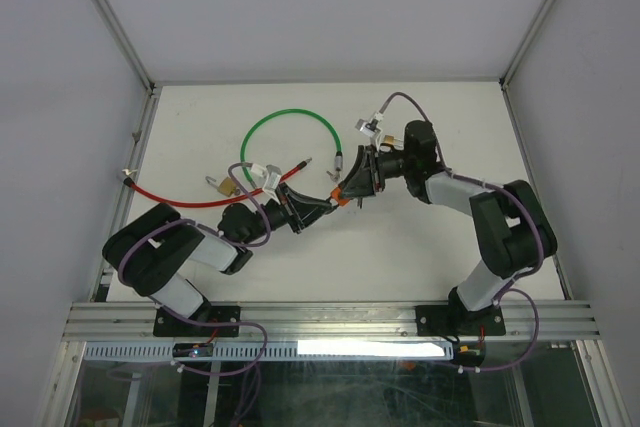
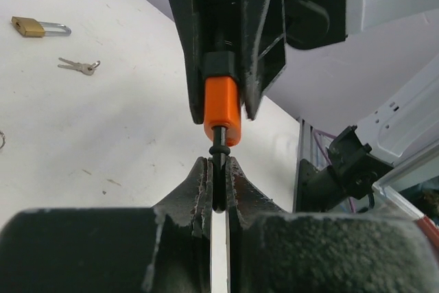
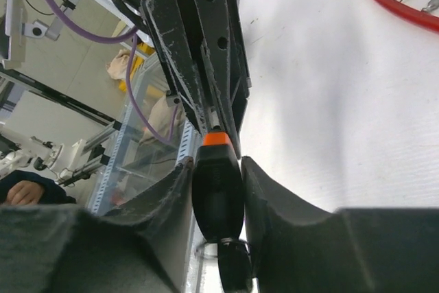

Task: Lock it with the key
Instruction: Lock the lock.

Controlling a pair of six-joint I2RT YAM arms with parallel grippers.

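Observation:
The lock (image 3: 217, 197) is a black body with an orange end (image 2: 223, 111). My right gripper (image 3: 217, 166) is shut on its sides and holds it off the table. A thin black key (image 2: 219, 145) sticks out of the orange end, and my left gripper (image 2: 219, 164) is shut on its head. In the top view both grippers come close mid-table, tip to tip, with the lock (image 1: 343, 198) between them. How deep the key sits is hidden.
A green cable loop (image 1: 290, 112) lies behind the grippers, and a red cable (image 1: 180, 199) runs to the left. A brass padlock (image 1: 228, 187) and small loose keys (image 2: 81, 66) lie on the white table (image 1: 420, 247) on the left.

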